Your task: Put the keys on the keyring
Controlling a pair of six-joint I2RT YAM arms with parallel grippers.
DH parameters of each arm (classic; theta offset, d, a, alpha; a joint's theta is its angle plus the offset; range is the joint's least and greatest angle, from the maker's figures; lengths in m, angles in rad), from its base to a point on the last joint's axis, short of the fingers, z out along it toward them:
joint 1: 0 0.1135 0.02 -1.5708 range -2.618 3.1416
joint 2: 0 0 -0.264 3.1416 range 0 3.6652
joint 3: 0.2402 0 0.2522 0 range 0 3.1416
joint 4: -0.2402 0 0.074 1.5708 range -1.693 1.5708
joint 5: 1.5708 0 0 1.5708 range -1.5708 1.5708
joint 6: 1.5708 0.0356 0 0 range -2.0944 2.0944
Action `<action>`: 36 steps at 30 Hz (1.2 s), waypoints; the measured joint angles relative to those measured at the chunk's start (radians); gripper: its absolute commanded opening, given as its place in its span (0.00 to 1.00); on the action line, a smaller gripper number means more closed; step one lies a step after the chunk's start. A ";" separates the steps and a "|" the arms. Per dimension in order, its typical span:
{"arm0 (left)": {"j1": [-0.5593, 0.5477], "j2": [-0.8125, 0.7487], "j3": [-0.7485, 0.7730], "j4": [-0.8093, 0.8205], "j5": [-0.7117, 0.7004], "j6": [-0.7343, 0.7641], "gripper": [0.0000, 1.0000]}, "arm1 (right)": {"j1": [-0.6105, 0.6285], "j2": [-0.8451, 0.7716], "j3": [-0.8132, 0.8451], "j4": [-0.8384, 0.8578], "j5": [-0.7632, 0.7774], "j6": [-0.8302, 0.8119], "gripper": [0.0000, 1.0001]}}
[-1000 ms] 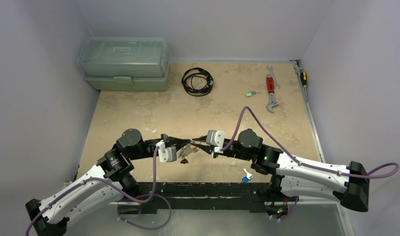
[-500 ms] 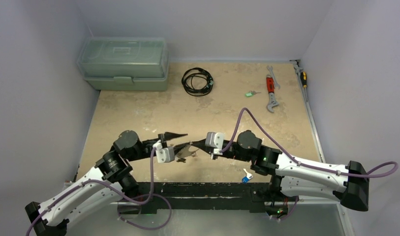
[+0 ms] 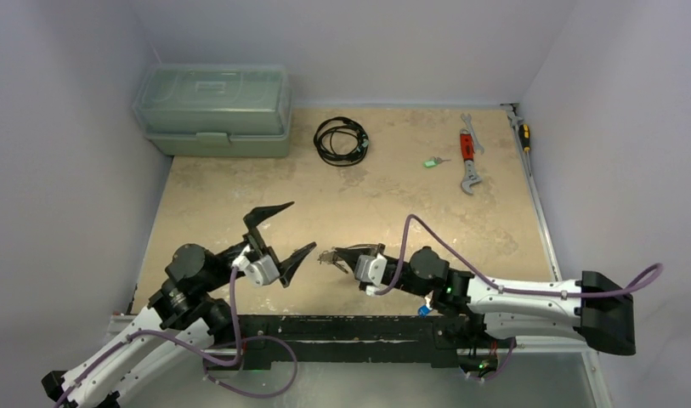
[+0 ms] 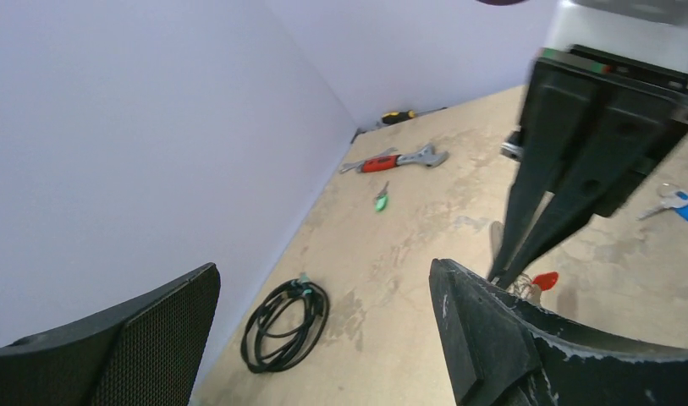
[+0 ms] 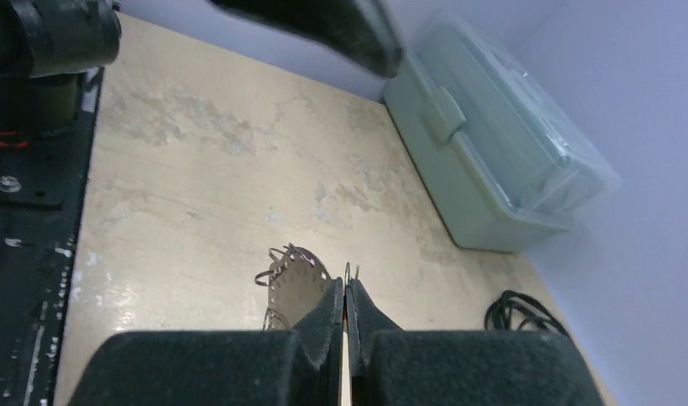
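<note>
Right gripper [image 3: 336,253] status: we are reading its jaws as fully closed. They are pinching the thin wire of the keyring [image 5: 299,254] well above the table [image 3: 240,195]. Just ahead of the fingertips we are seeing a flat grey plate with small wire loops along its edge. A red-headed key [image 4: 543,279] is showing directly beneath the same fingers in the left wrist view, though we are not able to confirm that it is threaded.

Left gripper [image 3: 301,226] status: its jaws are standing wide apart and holding nothing. It is raised above the table, just left of the ring.

Moving outward, we are counting two keys that are lying loose. A blue-tagged key [image 4: 680,201] is resting at the near edge beside the right arm's base. A green-tagged key [image 3: 430,161] is lying well away toward the back, between the black cable coil [image 3: 340,140] and the red-handled wrench [image 3: 467,157].

Progress assessment: we are judging the task as partly complete. The red-headed key may be on the ring already, while at least the blue and green ones are waiting to be collected and threaded. We are expecting the free left claw to fetch them while the right one is presenting the ring.
</note>
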 measured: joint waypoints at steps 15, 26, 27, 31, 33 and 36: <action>0.014 -0.012 -0.013 0.043 -0.176 -0.019 0.93 | 0.201 0.161 -0.189 0.486 0.217 -0.415 0.00; 0.019 -0.002 -0.015 0.084 -0.217 -0.078 0.94 | 0.237 0.223 -0.224 0.684 0.280 -0.534 0.00; 0.019 0.003 -0.015 0.087 -0.228 -0.090 0.94 | 0.237 0.220 -0.221 0.679 0.290 -0.523 0.00; 0.020 0.045 -0.011 0.105 -0.301 -0.168 0.95 | 0.232 0.180 -0.147 0.527 0.363 -0.427 0.00; 0.024 0.096 0.007 0.098 -0.349 -0.217 0.97 | 0.210 0.140 -0.088 0.435 0.391 -0.349 0.00; 0.031 0.192 0.062 0.066 -0.402 -0.277 0.99 | 0.133 0.050 -0.018 0.298 0.401 -0.210 0.00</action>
